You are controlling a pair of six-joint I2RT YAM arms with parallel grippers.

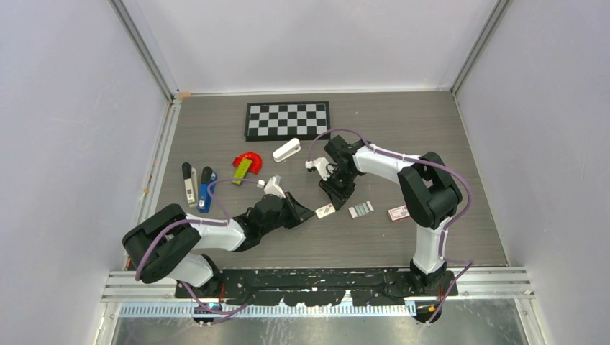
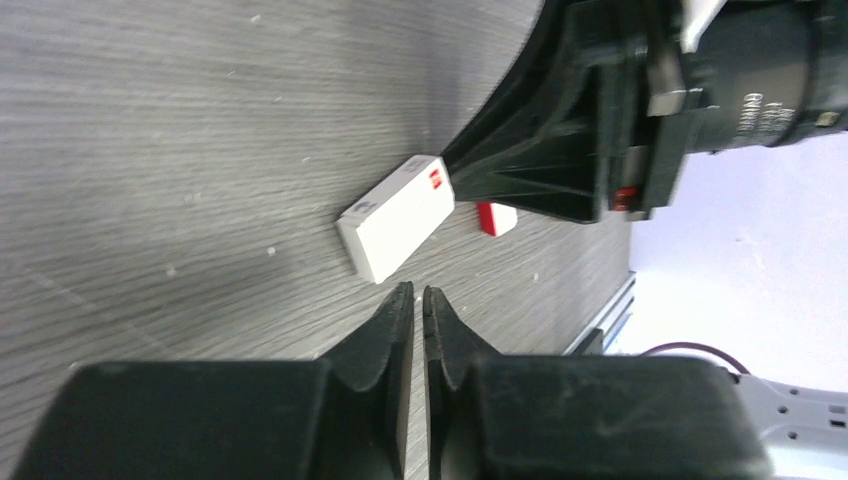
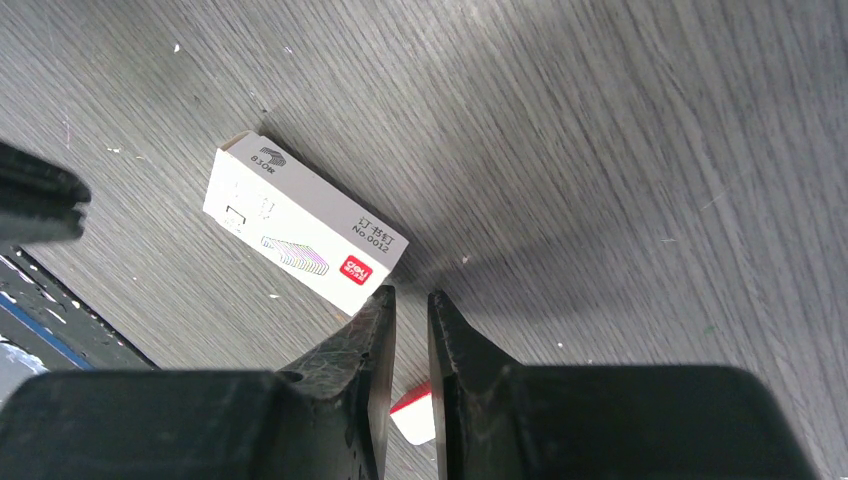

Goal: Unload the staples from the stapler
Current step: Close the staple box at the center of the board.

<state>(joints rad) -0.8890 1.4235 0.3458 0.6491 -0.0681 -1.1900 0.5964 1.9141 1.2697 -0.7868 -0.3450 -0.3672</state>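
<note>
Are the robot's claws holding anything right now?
No, nothing. The left claw and the right claw are both closed and empty.

In the right wrist view, a small red-and-white box showed only a corner, low in the frame behind the right gripper. From above, the staples were too small to count.

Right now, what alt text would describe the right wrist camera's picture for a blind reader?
A small white box with a red corner lies flat on a grey wood-grain table, just beyond the right claw, whose black jaws are nearly closed on nothing visible.
</note>
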